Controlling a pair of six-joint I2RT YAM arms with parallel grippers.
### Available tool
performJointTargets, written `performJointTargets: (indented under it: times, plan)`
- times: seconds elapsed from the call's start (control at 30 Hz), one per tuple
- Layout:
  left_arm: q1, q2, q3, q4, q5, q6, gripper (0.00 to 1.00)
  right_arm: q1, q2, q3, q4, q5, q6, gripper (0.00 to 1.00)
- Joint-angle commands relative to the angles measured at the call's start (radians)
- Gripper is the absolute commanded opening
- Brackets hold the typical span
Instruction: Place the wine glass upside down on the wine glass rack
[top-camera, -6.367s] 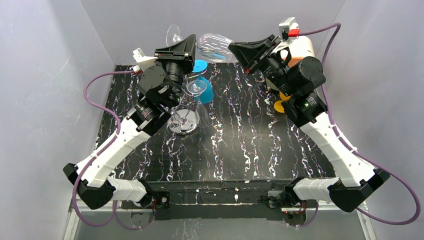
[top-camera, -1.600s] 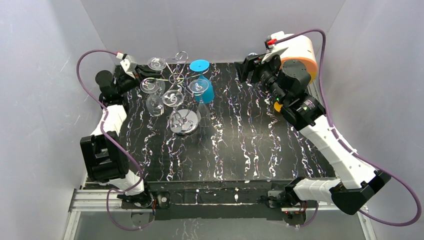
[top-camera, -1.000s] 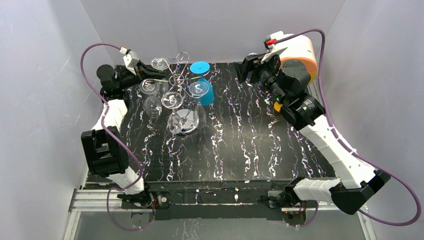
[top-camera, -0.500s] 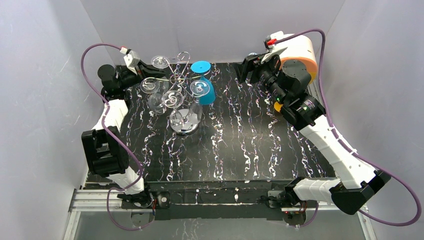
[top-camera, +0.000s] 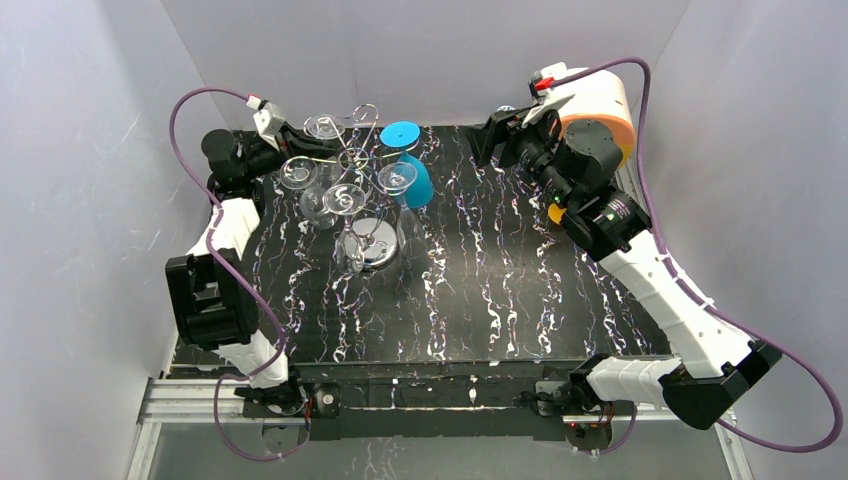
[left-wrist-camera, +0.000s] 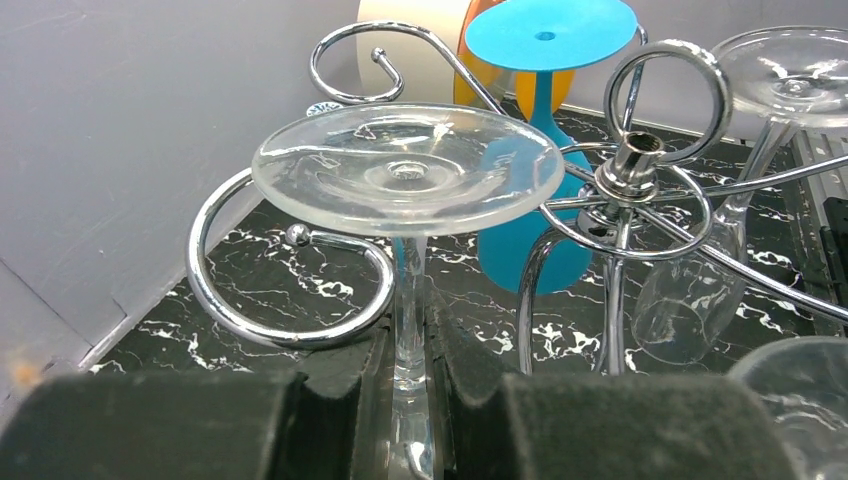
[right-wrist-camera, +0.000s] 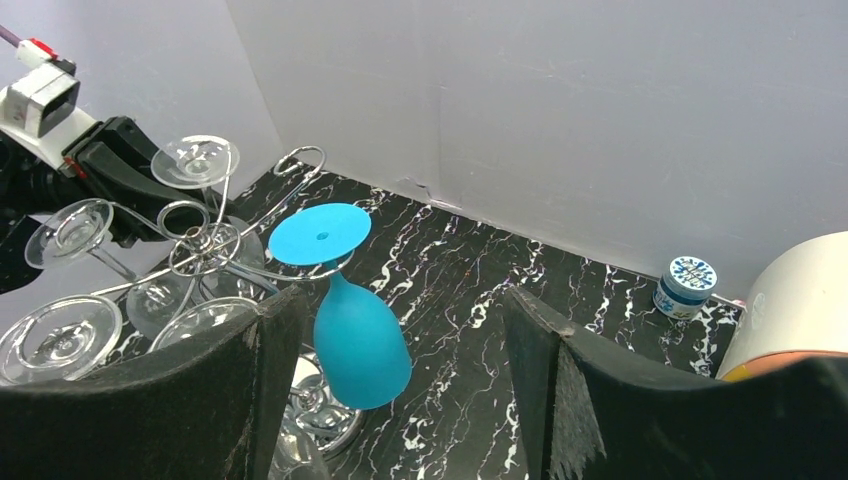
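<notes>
My left gripper is shut on the stem of a clear wine glass, held upside down with its foot on top. The foot sits just above a curly scroll arm of the wine glass rack, and the stem touches the scroll's right edge. From above, the left gripper is at the rack's back left, above its chrome base. The held glass's bowl is hidden below the fingers. At the back right my right gripper stands open and empty; its own view looks past its fingers toward the rack.
A blue wine glass and several clear ones hang upside down on the rack. A white and orange roll and a small jar stand at the back right. Grey walls close in the back and sides.
My left gripper has moved down and to the left with the glass, closer to the rack's post. The rack and its hanging glasses have nudged slightly. The right arm has moved lower and its gripper has opened.
</notes>
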Motion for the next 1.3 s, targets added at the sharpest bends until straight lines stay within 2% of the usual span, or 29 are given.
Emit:
performJointTargets:
  times: [0.0,0.2,0.97,1.27]
  plan:
    - [-0.024,-0.007,0.013,0.045,0.02,0.004,0.0,0.006,-0.036,0.011,0.062,-0.012,0.013,0.79]
    - [-0.024,-0.002,0.005,0.045,-0.016,0.017,0.0,0.006,-0.035,0.011,0.064,-0.021,0.021,0.79]
    - [-0.024,-0.088,-0.12,0.1,-0.496,0.186,0.0,0.005,-0.045,0.005,0.076,-0.043,0.022,0.79]
    - [-0.023,-0.134,-0.168,0.109,-0.527,0.212,0.0,0.006,-0.042,0.004,0.083,-0.052,0.014,0.8]
